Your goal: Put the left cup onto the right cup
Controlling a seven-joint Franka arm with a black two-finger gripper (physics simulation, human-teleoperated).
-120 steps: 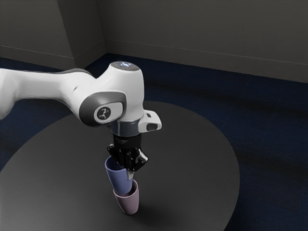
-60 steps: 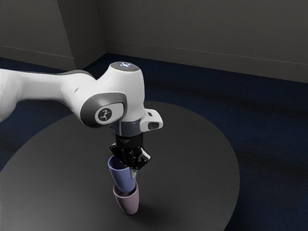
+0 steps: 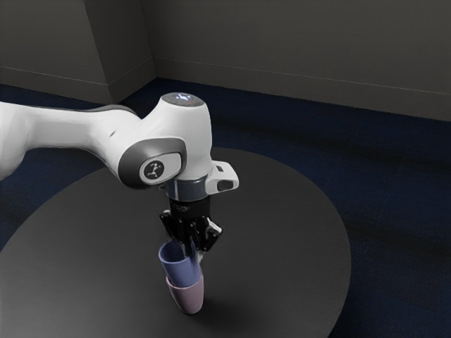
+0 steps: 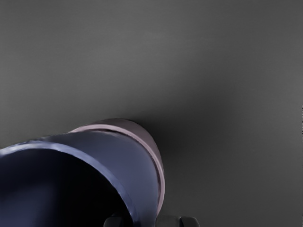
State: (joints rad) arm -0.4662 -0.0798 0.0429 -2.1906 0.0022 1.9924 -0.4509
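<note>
The blue cup (image 3: 179, 267) stands slightly tilted with its base sunk into the pink cup (image 3: 189, 298), near the front of the round dark table (image 3: 282, 225). My gripper (image 3: 191, 248) points down from above and is open at the blue cup's rim, one finger inside and one outside the wall. In the wrist view the blue cup (image 4: 90, 175) looms close under my hand. The pink cup's rim (image 4: 144, 139) rings it just beyond.
The table's edge (image 3: 344, 282) curves round on the exterior view's right. Dark blue floor (image 3: 394, 211) and grey walls lie beyond it. My white arm (image 3: 84, 137) comes in from the exterior view's left.
My hand has let go of the blue cup. The cup has sunk deeper into the pink cup and stands more upright than before.
</note>
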